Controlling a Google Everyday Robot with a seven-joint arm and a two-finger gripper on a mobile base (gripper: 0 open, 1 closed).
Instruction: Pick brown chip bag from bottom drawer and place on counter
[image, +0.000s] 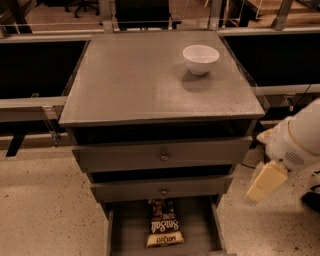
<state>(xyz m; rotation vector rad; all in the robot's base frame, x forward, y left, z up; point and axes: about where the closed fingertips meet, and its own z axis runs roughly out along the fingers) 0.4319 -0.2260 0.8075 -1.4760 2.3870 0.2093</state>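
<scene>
The brown chip bag (163, 225) lies flat in the open bottom drawer (197, 230), its tan band toward me. The counter (140, 80) is the grey top of the cabinet. My arm comes in from the right beside the cabinet. Its white wrist sits at the height of the upper drawers. The cream-coloured gripper (264, 182) hangs below it, to the right of the cabinet and above and right of the bag. It touches nothing.
A white bowl (200, 58) stands on the counter's back right. Two knobbed drawers (162, 155) sit slightly open above the bottom drawer. Grey rails run behind the cabinet on both sides. Speckled floor lies left and right.
</scene>
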